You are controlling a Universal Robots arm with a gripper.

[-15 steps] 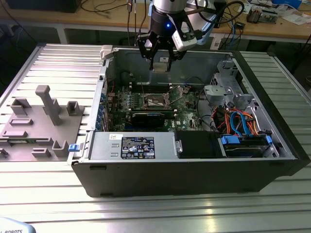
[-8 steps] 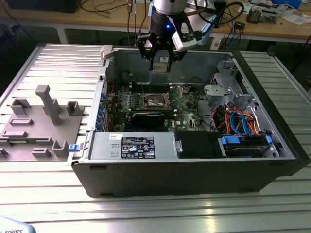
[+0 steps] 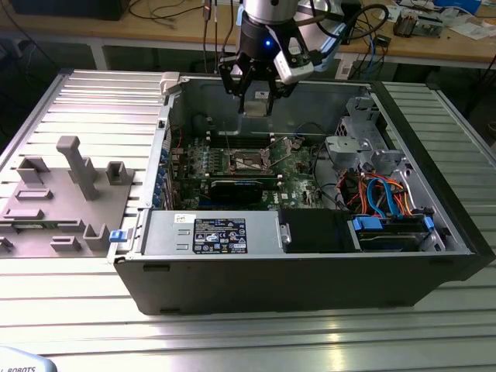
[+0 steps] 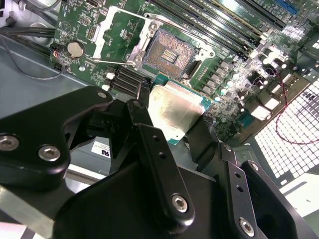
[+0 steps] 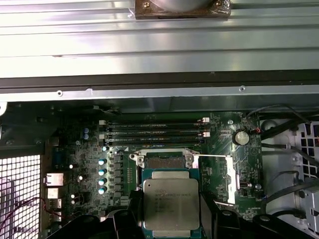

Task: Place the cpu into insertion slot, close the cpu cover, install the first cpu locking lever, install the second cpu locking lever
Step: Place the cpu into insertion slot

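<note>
The open computer case (image 3: 294, 271) lies on its side, and the exterior view shows a printed sticker (image 3: 219, 235) on its power supply (image 3: 167, 232). Above the green motherboard (image 4: 79, 25) hangs the gripper (image 3: 254, 99), clenched on the cpu (image 5: 171, 206), whose engraved lettering faces the first wrist view. In the second wrist view the insertion slot (image 4: 169, 54) is bare, with the cpu cover (image 4: 100, 36) swung open beside it.

The gripper (image 4: 172, 127) clamps the cpu (image 4: 174, 107), silver top showing. Just beyond its fingertips, the insertion slot (image 4: 169, 52) has its contacts exposed, and the cpu cover (image 4: 141, 41) is swung open.
</note>
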